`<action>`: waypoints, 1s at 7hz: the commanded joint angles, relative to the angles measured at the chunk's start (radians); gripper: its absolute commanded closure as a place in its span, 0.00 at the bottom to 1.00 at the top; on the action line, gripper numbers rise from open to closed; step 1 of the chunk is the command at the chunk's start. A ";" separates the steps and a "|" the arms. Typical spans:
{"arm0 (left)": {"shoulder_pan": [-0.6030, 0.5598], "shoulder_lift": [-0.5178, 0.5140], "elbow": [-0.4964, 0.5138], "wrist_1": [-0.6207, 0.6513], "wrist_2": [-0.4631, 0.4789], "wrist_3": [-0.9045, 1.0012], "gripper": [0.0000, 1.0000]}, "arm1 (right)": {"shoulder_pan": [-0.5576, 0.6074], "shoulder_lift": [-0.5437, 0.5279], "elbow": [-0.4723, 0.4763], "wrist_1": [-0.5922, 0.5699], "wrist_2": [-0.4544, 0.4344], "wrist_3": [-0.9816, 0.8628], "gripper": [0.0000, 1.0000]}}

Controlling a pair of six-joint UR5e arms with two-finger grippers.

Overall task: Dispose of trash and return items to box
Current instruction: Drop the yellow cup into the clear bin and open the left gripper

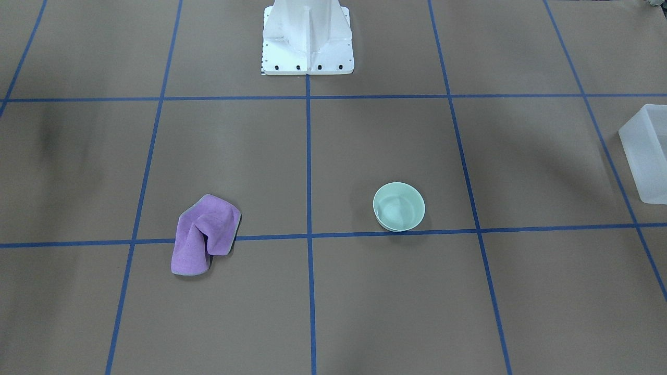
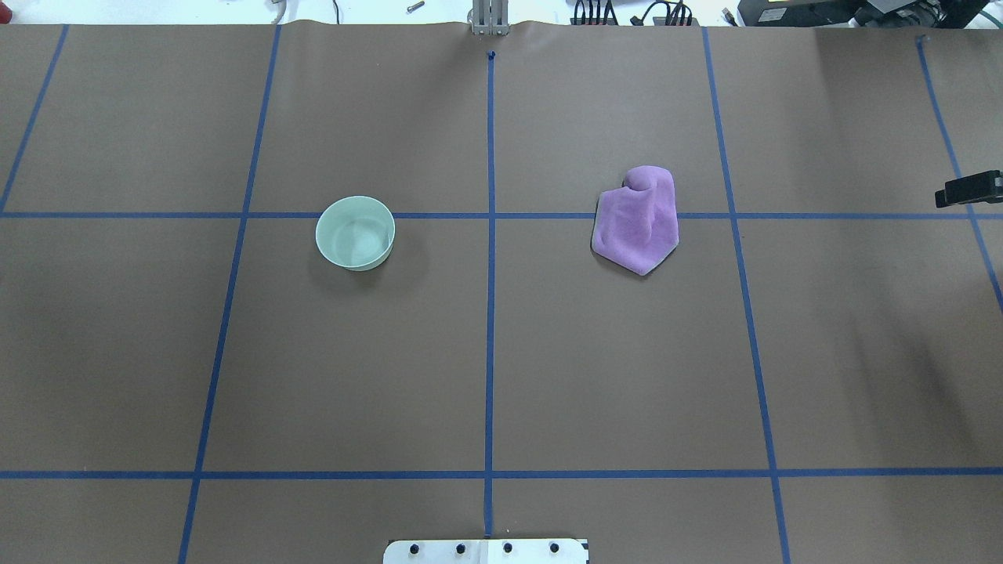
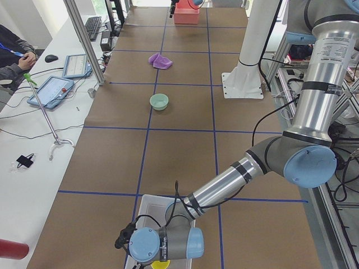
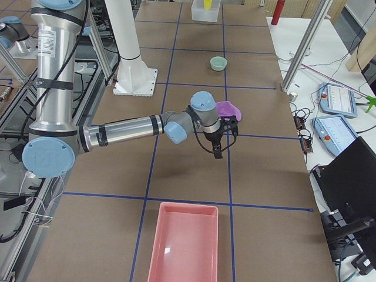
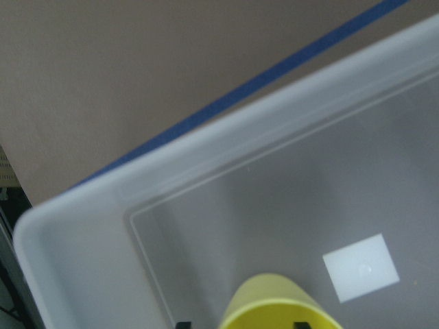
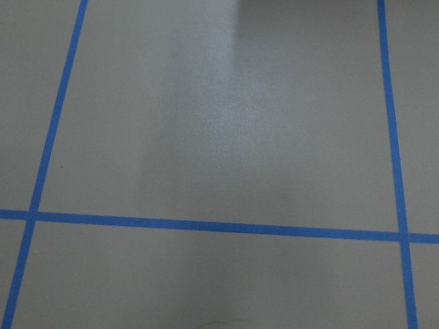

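The yellow cup (image 5: 278, 305) sits between my left gripper's (image 5: 240, 325) two black fingertips, just over the floor of the frosted-white box (image 5: 206, 161). The gripper is partly open and still opening. In the exterior left view the near arm reaches down into the box (image 3: 147, 203), with the cup (image 3: 161, 264) under the wrist. My right gripper (image 4: 218, 151) hangs above bare table, short of the purple cloth (image 4: 228, 109). It is open. The right wrist view shows only paper and tape.
A pale green bowl (image 2: 355, 233) and the crumpled purple cloth (image 2: 636, 221) lie mid-table. A pink tray (image 4: 182, 241) stands at the robot's right end. The box (image 1: 646, 156) is at the left end. The white robot base (image 1: 307, 36) stands at the table's edge.
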 commanded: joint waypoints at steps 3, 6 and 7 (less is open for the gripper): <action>0.061 0.030 -0.520 0.303 -0.074 -0.511 0.02 | 0.000 0.000 0.000 0.000 0.002 0.003 0.00; 0.411 0.082 -0.885 0.261 -0.035 -1.155 0.02 | 0.000 0.000 0.000 0.000 0.000 0.021 0.00; 0.558 0.066 -0.980 0.261 0.063 -1.382 0.02 | 0.000 0.000 0.000 0.000 0.000 0.021 0.00</action>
